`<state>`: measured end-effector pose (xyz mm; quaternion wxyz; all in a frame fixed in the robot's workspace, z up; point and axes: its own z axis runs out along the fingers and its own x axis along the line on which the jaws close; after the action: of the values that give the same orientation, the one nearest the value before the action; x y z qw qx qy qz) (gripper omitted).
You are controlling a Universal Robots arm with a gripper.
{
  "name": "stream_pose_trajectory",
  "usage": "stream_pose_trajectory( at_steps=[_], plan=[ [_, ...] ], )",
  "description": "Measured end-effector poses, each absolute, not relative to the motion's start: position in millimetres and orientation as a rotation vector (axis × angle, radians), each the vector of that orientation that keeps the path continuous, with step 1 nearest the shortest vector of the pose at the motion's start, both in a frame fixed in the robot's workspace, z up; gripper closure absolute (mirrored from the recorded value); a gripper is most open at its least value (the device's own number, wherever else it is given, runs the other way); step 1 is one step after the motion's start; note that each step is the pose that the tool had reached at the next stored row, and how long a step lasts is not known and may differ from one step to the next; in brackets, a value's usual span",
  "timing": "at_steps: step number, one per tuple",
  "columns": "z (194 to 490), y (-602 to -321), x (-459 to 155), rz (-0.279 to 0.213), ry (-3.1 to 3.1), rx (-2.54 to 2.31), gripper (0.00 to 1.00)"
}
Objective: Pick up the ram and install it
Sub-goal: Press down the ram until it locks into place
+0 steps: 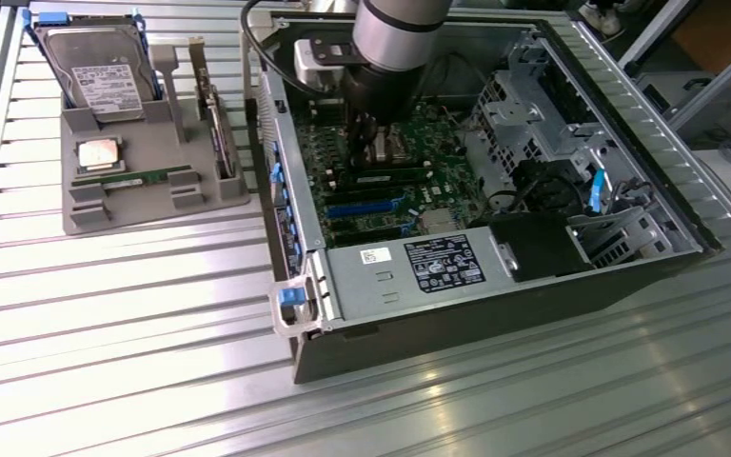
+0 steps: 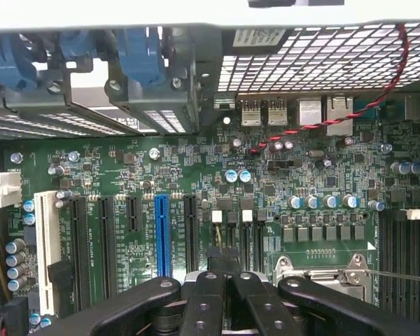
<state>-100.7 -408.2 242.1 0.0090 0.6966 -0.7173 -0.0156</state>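
A ram [image 1: 137, 177], a narrow green stick, lies flat in the front groove of the grey holder [image 1: 149, 205] to the exterior view's left of the open computer case [image 1: 467, 314]. My gripper [image 1: 372, 141] hangs inside the case, low over the green motherboard [image 1: 359, 214] and well away from the ram. In the wrist view the gripper [image 2: 224, 274] is shut, black fingers [image 2: 206, 294] pressed together with nothing visible between them. Under it are the expansion slots [image 2: 161, 234], the processor socket [image 2: 329, 266] and the dark memory slots [image 2: 406, 259].
The holder also carries a hard drive [image 1: 106, 67] standing at its back and a square silver processor [image 1: 99, 152]. Inside the case are a power supply [image 1: 423, 271], a drive cage [image 1: 524, 105], cables and a blue latch [image 1: 597, 190]. The case walls surround the arm.
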Motion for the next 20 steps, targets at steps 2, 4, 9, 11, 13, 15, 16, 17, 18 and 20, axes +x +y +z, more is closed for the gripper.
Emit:
stream_pose_trajectory(
  at_steps=[2, 4, 9, 11, 13, 15, 16, 17, 18, 20],
  plan=[
    [241.4, -408.2, -101.4, -0.049, -2.241, 2.176, 0.89],
    [240.7, -408.2, -102.0, -0.049, -2.241, 2.176, 0.89],
    [236.3, -408.2, -103.0, -0.049, -2.24, 2.176, 0.89],
    [233.1, -408.3, -103.0, -0.049, -2.24, 2.176, 0.89],
    [230.6, -408.3, -103.0, -0.049, -2.24, 2.176, 0.89],
    [230.0, -408.2, -103.0, -0.049, -2.24, 2.176, 0.89],
    [232.6, -408.0, -102.8, -0.05, -2.242, 2.178, 0.89],
    [239.1, -408.2, -102.8, -0.049, -2.241, 2.176, 0.89],
    [241.3, -408.2, -102.3, -0.049, -2.241, 2.176, 0.89],
    [242.3, -408.2, -99.2, -0.049, -2.241, 2.176, 0.89]
  ],
)
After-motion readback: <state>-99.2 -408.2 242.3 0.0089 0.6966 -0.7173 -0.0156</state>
